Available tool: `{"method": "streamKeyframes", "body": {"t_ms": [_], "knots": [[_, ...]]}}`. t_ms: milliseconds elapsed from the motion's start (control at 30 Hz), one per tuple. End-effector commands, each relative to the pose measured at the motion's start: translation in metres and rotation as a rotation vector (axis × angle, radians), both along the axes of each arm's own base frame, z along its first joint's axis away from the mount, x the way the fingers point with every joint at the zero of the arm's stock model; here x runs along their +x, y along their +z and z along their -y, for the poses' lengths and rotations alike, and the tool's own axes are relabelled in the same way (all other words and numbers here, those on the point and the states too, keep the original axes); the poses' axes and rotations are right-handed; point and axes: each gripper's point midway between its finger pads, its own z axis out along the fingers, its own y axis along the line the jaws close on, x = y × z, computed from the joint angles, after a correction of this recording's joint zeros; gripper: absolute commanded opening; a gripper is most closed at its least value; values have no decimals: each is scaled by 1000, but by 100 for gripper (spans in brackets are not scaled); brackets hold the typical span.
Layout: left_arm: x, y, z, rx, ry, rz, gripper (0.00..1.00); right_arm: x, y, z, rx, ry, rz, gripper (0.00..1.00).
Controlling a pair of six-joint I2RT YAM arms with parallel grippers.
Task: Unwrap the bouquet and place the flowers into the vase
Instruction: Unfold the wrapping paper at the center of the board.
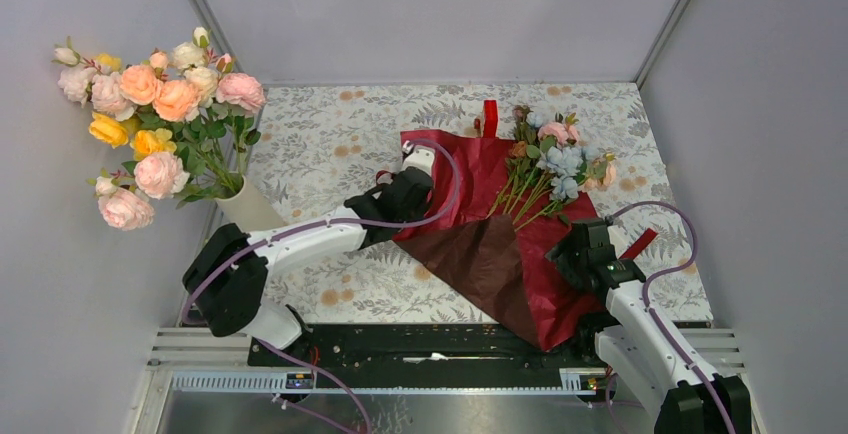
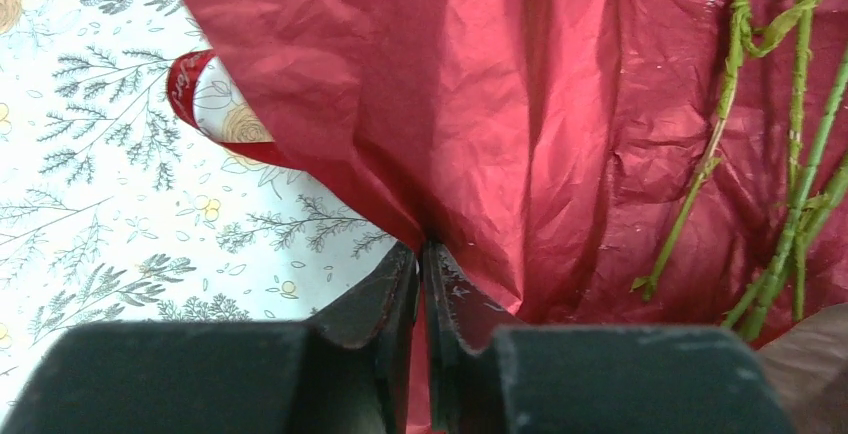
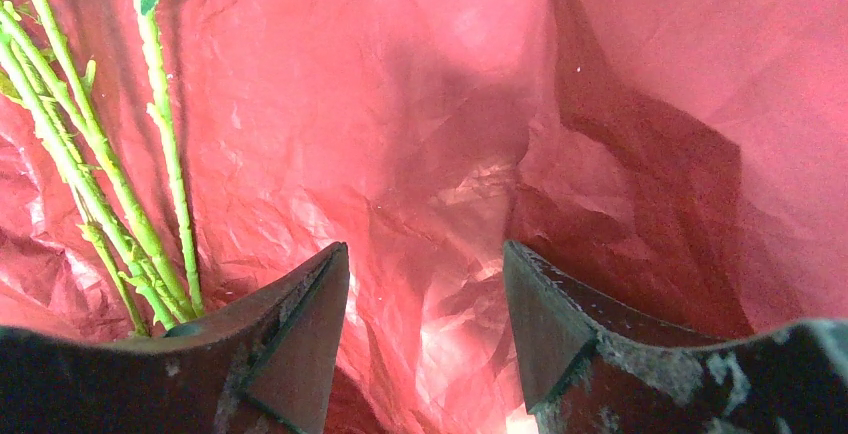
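The left arm (image 1: 300,239) stretches forward and rightward from its base, nearly level, elbow low. The left gripper (image 2: 422,249) has its jaws pressed almost together, pinching a fold of red paper (image 2: 520,104). The right arm (image 1: 645,329) rises from its base and leans left, wrist bent downward. The right gripper (image 3: 425,254) holds its jaws well apart

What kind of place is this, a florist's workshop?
Probably a robot test booth, not a shop: plain grey walls box in one small floral-clothed table, and two robot arms, left and right, are bolted at its near edge.
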Motion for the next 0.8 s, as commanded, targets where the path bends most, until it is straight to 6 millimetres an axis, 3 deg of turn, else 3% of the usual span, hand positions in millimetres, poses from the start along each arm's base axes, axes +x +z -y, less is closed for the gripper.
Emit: {"method": "streamKeyframes", "body": {"t_ms": [0,67,100,300,467,633,767], "knots": [[8,21,-10,-26,44,61,20,-4,-3,5,-24,-19,-12,65],[9,34,-13,-28,48,88,40,-4,-3,5,-23,-17,-10,65],[9,42,-15,-33,48,104,45,-4,-2,5,-22,-16,-7,65],[-4,101,-23,-132,12,191,68,-3,-1,4,-15,-14,1,65],[-42,125,0,-305,-194,175,78,-2,1,3,-14,-14,7,65],[-95,107,38,-440,-456,-3,80,-1,1,3,-12,-18,8,65],[-124,85,62,-516,-563,-111,80,-1,2,3,-10,-17,9,65]]}}
